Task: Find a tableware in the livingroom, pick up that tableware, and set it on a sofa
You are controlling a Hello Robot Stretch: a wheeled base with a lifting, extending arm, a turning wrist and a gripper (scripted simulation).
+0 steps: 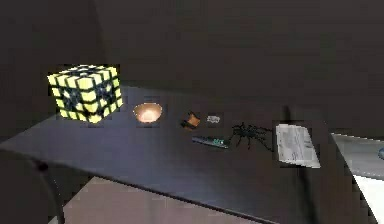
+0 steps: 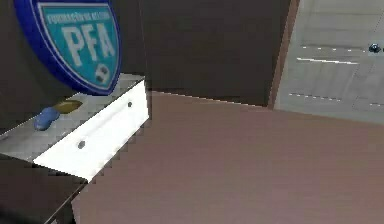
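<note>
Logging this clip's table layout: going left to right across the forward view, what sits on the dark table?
Yellow-and-black cube → bowl → small brown thing → black spider-like figure → grey printed paper. Two small things between the brown one and the spider overlap in the order, so they are left out.

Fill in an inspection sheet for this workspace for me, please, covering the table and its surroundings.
Surface: dark table, things spread along its far half.
Job's things: small bowl upright on the table.
Clutter: yellow-and-black cube; small brown thing; teal flat thing; black spider-like figure; folded paper.
Gripper: nothing seen.
Cables: nothing seen.
Surroundings: white drawer unit bearing a round blue sign; white door; brown floor.
</note>
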